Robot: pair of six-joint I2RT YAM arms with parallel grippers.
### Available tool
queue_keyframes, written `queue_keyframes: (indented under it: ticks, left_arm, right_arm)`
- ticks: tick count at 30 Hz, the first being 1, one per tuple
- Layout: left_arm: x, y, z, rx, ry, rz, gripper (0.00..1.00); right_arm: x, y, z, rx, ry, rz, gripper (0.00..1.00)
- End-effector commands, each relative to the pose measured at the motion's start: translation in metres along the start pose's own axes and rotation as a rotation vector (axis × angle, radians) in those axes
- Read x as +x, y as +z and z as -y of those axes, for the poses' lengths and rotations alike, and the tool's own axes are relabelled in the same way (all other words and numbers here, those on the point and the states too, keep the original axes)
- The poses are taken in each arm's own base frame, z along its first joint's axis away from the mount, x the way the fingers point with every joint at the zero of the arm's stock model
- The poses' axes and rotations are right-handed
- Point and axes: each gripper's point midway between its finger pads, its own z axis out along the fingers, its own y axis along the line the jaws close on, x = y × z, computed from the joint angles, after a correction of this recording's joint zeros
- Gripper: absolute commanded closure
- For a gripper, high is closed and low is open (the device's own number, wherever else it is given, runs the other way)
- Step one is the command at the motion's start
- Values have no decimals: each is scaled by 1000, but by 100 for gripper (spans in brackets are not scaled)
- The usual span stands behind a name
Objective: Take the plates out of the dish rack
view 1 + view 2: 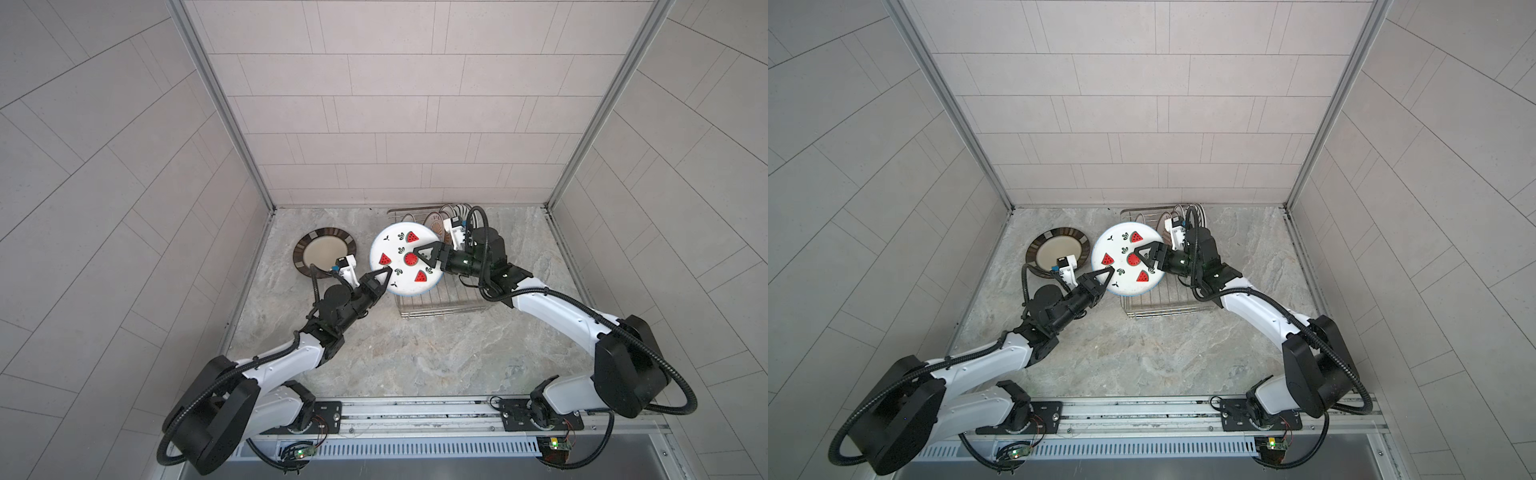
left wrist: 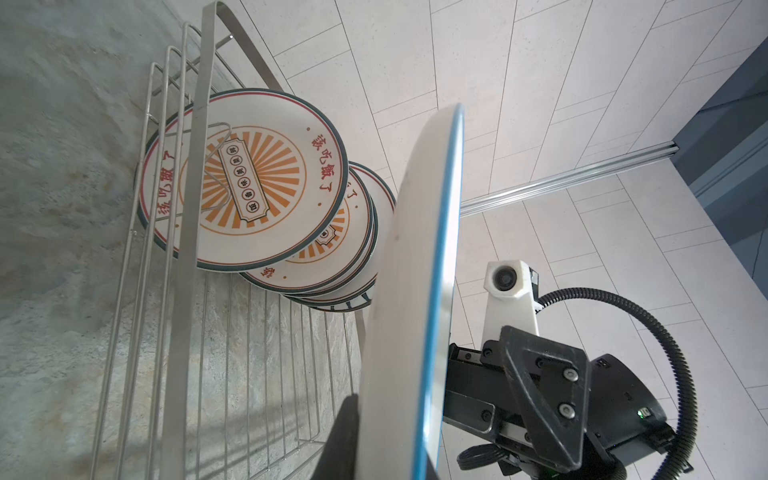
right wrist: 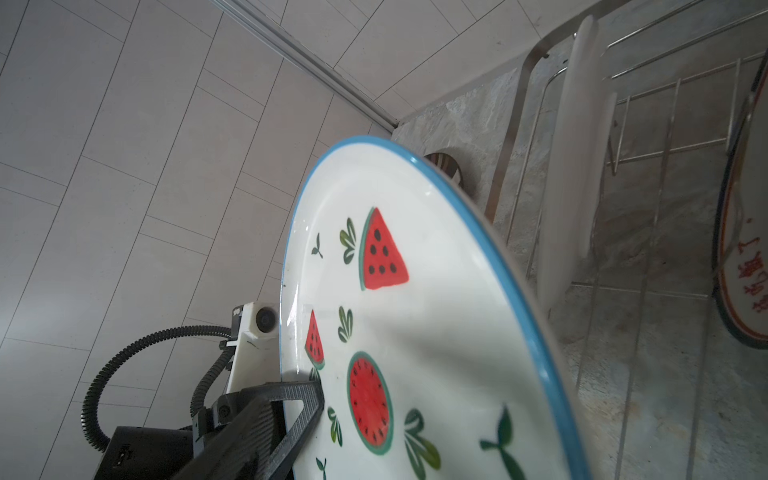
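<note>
While hand-over to left arm seems underway, watermelon plate (image 1: 392,245) hangs tilted over dish rack (image 1: 436,303) left edge, by table (image 1: 415,353) far edge. Left gripper (image 1: 388,272): clamped on rim. Right gripper (image 1: 420,258): jaws wide, no grip. Sunburst plates (image 2: 249,183): on edge in rack, prob. next.

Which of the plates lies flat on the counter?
The dark-rimmed plate: the watermelon plate is held up, the rest stand in the dish rack.
</note>
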Motion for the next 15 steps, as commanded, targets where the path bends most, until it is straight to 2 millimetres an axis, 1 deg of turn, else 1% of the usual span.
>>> queue_keyframes:
  ticks: [1,2,3,9,11,13,15]
  left_arm:
    - [-24,-9,32,102,6,98,95]
    - [-27,-11,31,100,3,109,95]
    - [-29,-13,29,95,-1,120,95]
    - [-53,-27,17,72,-33,211,95]
    - [-62,-31,13,58,-32,236,95]
    - [-75,-32,3,29,-48,256,95]
    - [-87,-36,-1,46,-72,279,95]
  right_arm:
    - [-5,-6,-6,12,-52,26,14]
    - [-5,-7,-1,44,-48,30,12]
    - [-4,-8,4,70,-46,32,1]
    - [-5,-18,22,206,-95,62,0]
    - [-10,-25,27,274,-141,109,0]
    - [-11,-28,23,305,-205,136,0]
    - [-7,-27,10,271,-273,135,0]
